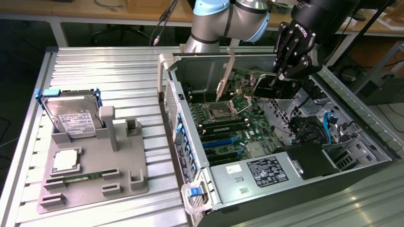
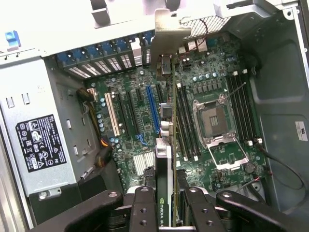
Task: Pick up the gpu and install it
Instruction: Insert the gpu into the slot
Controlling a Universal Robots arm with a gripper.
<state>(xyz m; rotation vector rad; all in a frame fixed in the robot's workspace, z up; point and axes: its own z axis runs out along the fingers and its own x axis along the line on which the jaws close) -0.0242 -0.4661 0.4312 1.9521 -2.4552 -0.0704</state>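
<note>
1. Gripper state: I read the gripper (image 1: 279, 81) as closed on the gpu (image 1: 264, 88). In the wrist view, the two fingers (image 2: 143, 209) clamp the card (image 2: 165, 162) from both sides, and the card shows edge-on between them.

2. Position of the gpu: I see the card held inside the open computer case (image 1: 363, 137), above the motherboard (image 1: 230, 125). Its pale metal bracket (image 1: 224, 78) points toward the rear wall of the case and tilts in the exterior view. In the wrist view, the card runs between the blue expansion slot (image 2: 152, 108) and the memory slots (image 2: 186, 125) beside the CPU socket (image 2: 215, 121). I cannot tell whether its lower edge touches a slot.

3. Surroundings: The power supply (image 1: 259, 172) sits in the near corner of the case. On the exterior view's left, a grey fixture (image 1: 129, 182) stands on the table and carries the hard drive (image 1: 73, 118) upright and the green memory stick (image 1: 85, 176) standing on its long edge, both well apart from the case.
</note>
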